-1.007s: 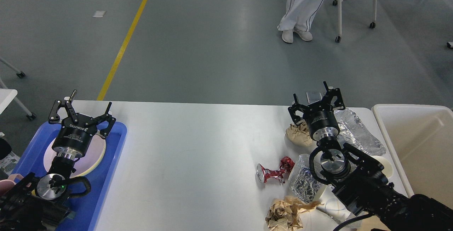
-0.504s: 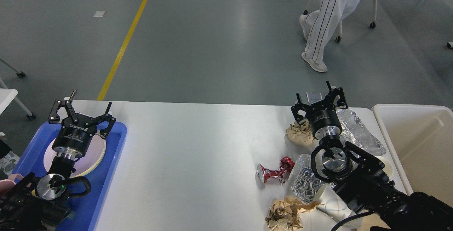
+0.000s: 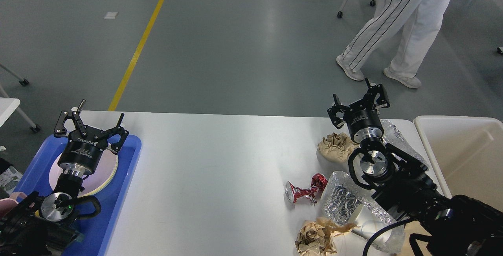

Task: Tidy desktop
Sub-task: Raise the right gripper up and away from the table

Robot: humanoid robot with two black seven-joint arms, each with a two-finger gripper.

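The desktop is a wide white tabletop. On its right part lie a tan paper wad, a crushed red can, crumpled clear foil wrap, another brown paper wad and a silvery bag partly behind my right arm. My right gripper is open and empty, raised above the table's far edge over the tan wad. My left gripper is open and empty above the blue tray, over a white plate.
A cream-white bin stands against the table's right end. A person in white trousers walks on the grey floor behind the table. A yellow floor line runs at the back left. A small white table corner shows at far left.
My right gripper has risen and moved slightly right and away, uncovering the tan paper wad. The person behind has walked to the right. The left arm has not moved.
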